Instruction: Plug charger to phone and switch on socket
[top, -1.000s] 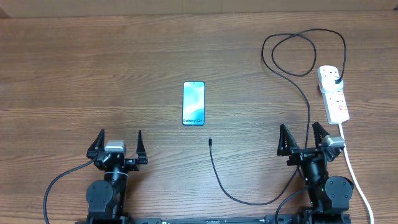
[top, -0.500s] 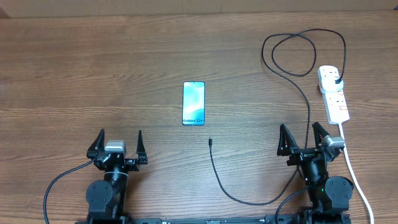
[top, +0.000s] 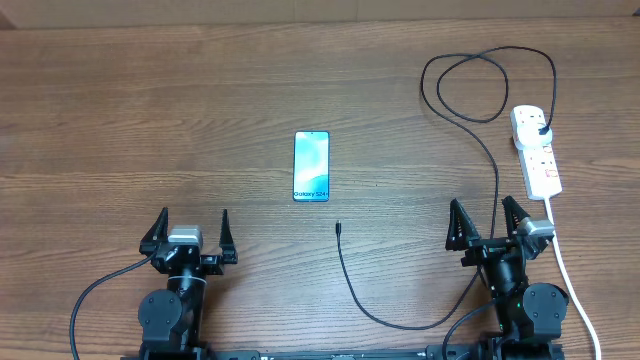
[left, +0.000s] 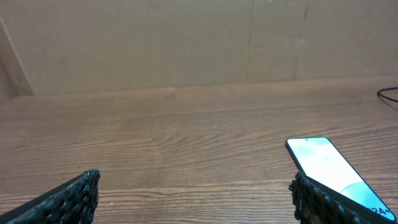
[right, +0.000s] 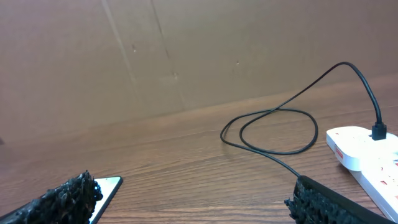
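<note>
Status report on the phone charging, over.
Both open, empty: left gripper, right gripper. Loose charger tip apart from phone; plug in socket. Nothing between tip and phone.

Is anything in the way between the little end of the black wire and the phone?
No, nothing visible. The charger's connector tip lies apart from the phone, with only wooden table between them.

A brown wooden table (top: 130, 110), its grain running sideways, spreads beneath and ahead of the left gripper (top: 193, 213) and the right gripper (top: 480, 202). Beyond both, at the table's far edge, stands a plain brown wall (left: 155, 43) that looks like cardboard. Ahead of the left gripper, off to its right, the wall carries a vertical seam (left: 252, 37). Ahead of the right gripper, to its left, run slanted seams (right: 168, 62).
</note>
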